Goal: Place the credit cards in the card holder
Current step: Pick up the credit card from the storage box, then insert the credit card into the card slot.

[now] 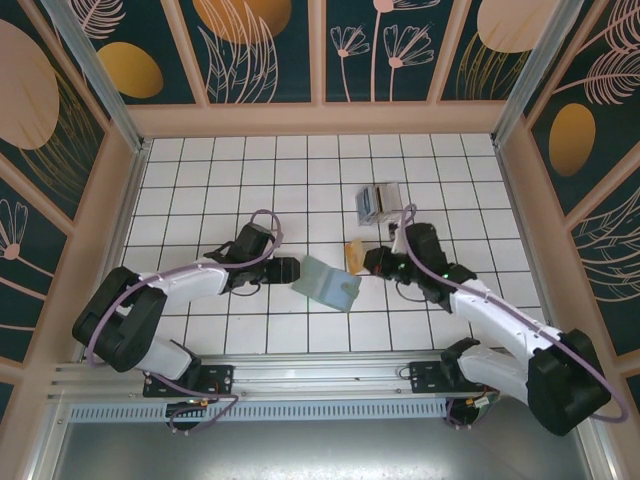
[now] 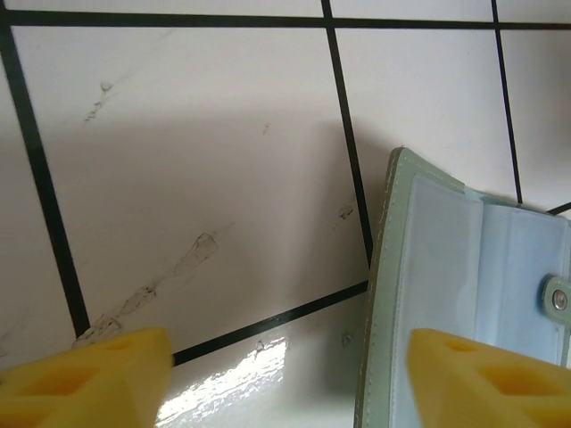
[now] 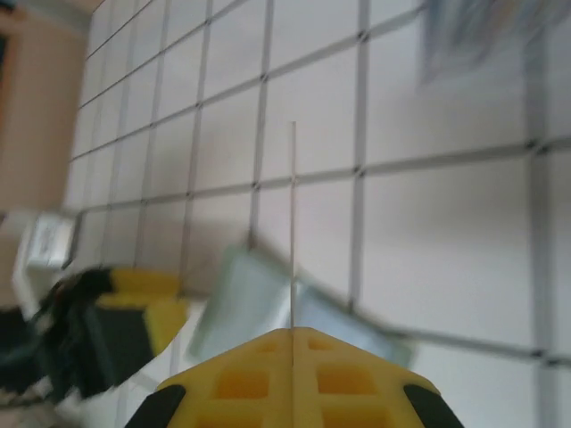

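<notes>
The card holder lies open and flat on the tiles, grey-green. In the left wrist view its stitched left edge and clear inner pockets run between my yellow fingers. My left gripper stands open at that edge, one finger over the card holder and the other over bare tile. My right gripper hovers just past the card holder's far right corner, shut on a tan credit card. From the right wrist the card shows edge-on as a thin upright line rising from the closed fingers, with the card holder blurred beyond it.
A small clear plastic box holding more cards stands one tile behind the right gripper. The tiled floor is walled by tan-framed dark teal panels on the left, right and back. The left gripper's yellow and black fingers appear at the left of the right wrist view.
</notes>
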Tool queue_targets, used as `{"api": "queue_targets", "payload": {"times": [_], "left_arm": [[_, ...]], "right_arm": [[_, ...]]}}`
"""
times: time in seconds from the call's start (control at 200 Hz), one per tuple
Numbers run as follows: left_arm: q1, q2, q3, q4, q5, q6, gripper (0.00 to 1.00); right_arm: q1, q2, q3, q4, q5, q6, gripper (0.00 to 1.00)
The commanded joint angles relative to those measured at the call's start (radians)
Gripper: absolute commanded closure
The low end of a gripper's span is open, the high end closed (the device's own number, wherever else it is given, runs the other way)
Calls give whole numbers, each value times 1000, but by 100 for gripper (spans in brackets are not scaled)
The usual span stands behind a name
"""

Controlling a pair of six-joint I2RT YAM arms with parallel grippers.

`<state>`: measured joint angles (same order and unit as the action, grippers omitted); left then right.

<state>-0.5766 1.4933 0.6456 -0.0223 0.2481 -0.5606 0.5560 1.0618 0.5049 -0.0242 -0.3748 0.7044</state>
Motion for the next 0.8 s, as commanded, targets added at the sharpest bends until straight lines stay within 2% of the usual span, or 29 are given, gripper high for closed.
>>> {"api": "queue_targets", "payload": {"times": [0.0,0.145,0.35,0.5,0.646,0.796], "left_arm": [[3,56,32,22,65,23,43],[3,95,37,55,140,9,64],[2,113,8,114,191,-15,68],[3,139,6,140,225,-24,71],[2,151,6,130,240,-14,76],[2,150,-6,125,242,-15,85]], "right_arm": [[92,59,-63,175,-86,116,100],[106,101,-121,225,-112,142,100],[81,149,-169,282,-172,160,100],[68,262,-191,429,-262,193,100],[60,310,-200,461,-235,227,100],[48,299,-217,492,-196,283,100]]}}
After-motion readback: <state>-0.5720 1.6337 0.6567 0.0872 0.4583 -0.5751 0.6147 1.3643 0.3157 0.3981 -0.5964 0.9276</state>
